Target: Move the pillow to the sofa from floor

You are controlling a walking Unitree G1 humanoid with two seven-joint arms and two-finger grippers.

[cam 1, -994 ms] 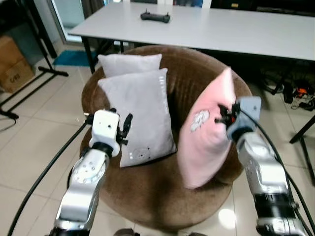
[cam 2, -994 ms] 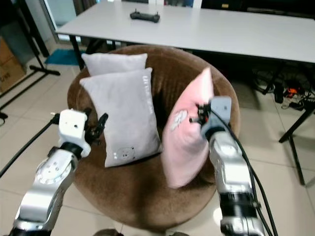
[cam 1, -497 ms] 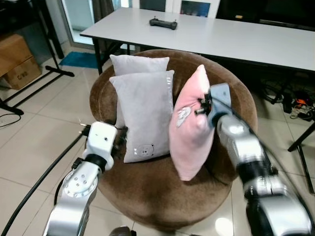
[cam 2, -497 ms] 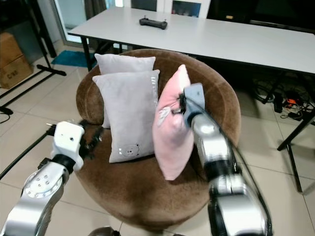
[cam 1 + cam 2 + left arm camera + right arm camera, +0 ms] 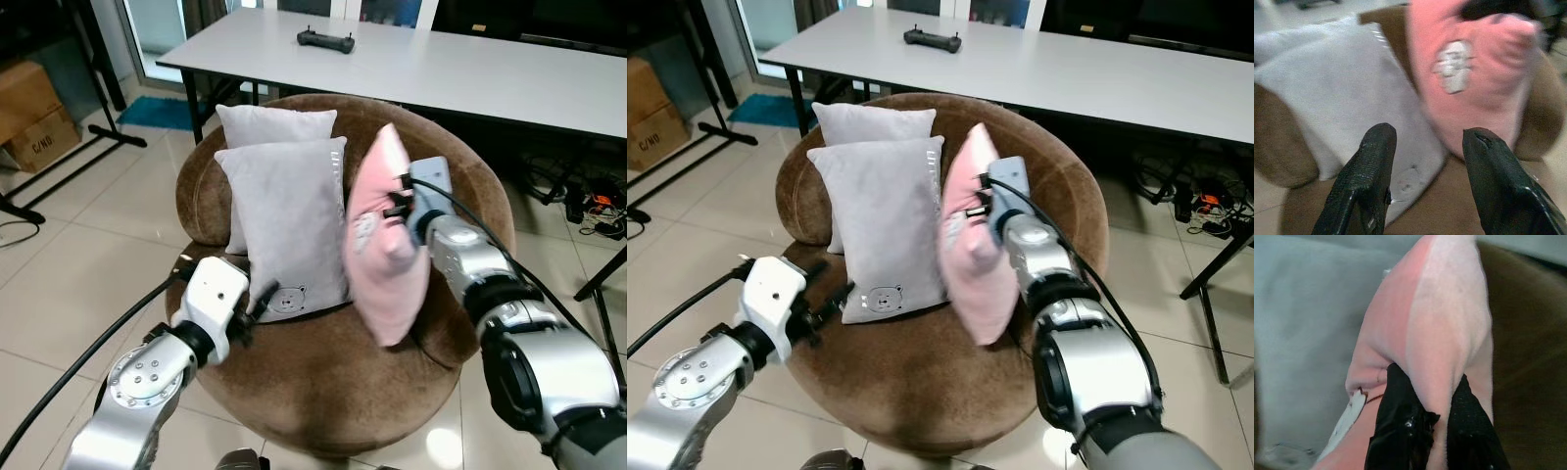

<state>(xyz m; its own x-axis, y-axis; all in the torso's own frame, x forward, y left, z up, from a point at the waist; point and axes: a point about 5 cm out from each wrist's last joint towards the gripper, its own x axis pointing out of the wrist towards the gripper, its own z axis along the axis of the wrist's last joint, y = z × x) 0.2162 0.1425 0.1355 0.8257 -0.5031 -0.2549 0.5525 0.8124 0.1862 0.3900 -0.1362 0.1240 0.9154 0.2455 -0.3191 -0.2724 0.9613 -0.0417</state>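
A pink pillow [image 5: 384, 257] with a small white print hangs upright over the seat of a round brown sofa chair [image 5: 323, 392]. My right gripper [image 5: 397, 199] is shut on its upper edge; in the right wrist view the black fingers [image 5: 1400, 421] pinch the pink pillow [image 5: 1440, 338]. Two grey pillows [image 5: 284, 220] lean against the chair's back, just left of the pink one. My left gripper [image 5: 257, 305] is low at the chair's front left, open with nothing between its fingers [image 5: 1369, 181].
A long white table [image 5: 470, 64] stands behind the chair with a black controller [image 5: 325, 38] on it. A cardboard box [image 5: 34, 113] and a black stand's legs are at the left. Cables lie on the tiled floor at the right.
My right gripper has carried the pink pillow a little nearer the grey pillows and lower over the seat. The left arm has dropped slightly toward the chair's front.
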